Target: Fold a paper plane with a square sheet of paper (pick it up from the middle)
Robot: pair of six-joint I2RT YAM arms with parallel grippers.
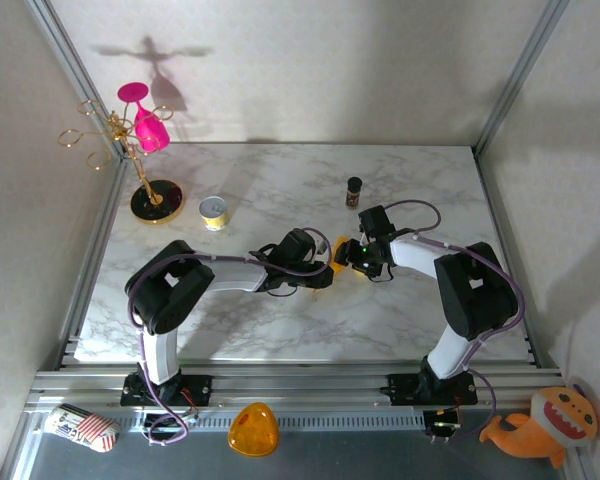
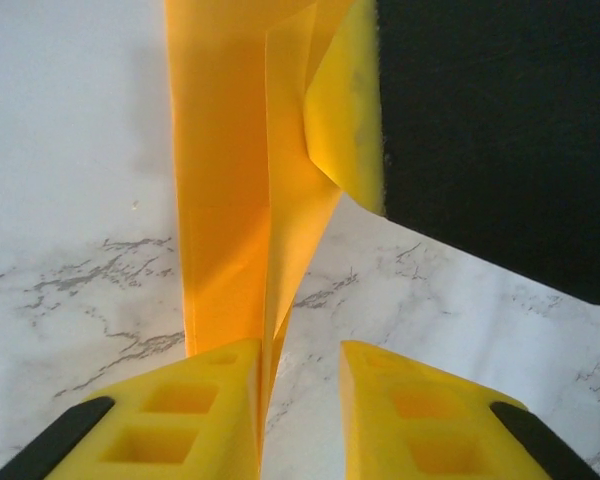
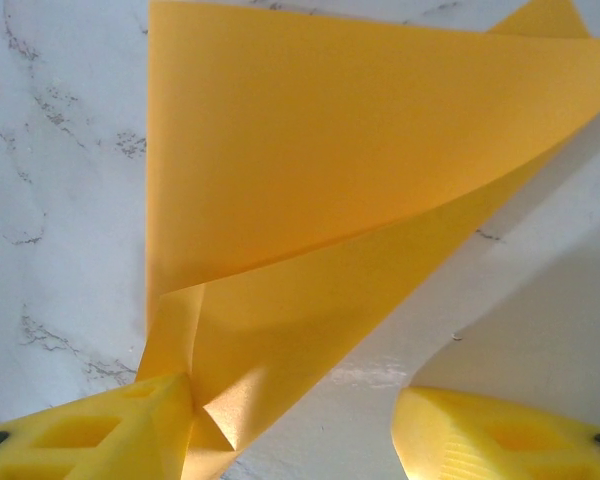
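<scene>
Top view, centre of the marble bench (image 1: 280, 330): I have both arms meeting nose to nose, with the sheet of paper (image 3: 330, 150) between them, orange-yellow and partly folded. Left jaws stand apart, and I can see bench through the gap. A long folded strip of the paper runs up the frame from the inner face of the lower-left finger (image 2: 180, 415), unclamped. Right jaws stand wide apart; a creased corner touches the lower-left finger (image 3: 90, 430), and a big flap curls across the upper frame. Yellow tin (image 1: 213, 212) and small dark bottle (image 1: 354, 191) sit well apart, higher in the frame.
</scene>
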